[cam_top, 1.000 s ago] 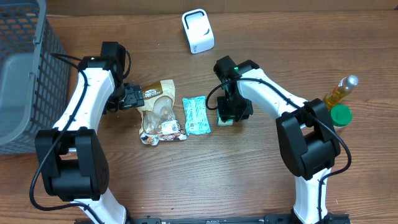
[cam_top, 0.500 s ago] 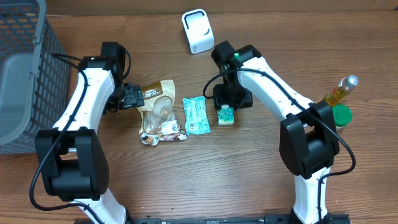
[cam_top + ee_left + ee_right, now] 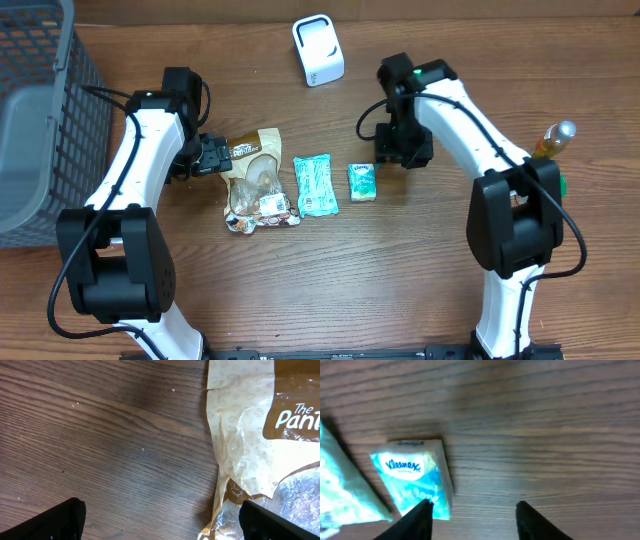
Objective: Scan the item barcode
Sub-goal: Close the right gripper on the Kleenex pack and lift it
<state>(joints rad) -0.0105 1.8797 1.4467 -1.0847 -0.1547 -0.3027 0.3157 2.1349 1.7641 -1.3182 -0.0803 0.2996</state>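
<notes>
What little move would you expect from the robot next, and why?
Probably the right hand lowering and closing on the tissue pack: its fingers hang open right beside the pack, while the left hand stays wide open at the snack bag's edge.

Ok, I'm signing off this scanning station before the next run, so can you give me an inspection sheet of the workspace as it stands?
Surface: wooden table, a few pale specks in the left wrist view.
Job's things: white scanner upright at the far side; tissue pack, teal pack and snack bag lying in a row mid-table.
Clutter: oil bottle at the right, partly hidden by the right arm.
Grippers: left gripper open at the snack bag's edge; right gripper open, empty, beside the tissue pack.
Cables: black cables along both arms, off the items.
Surroundings: grey basket at the left.
</notes>
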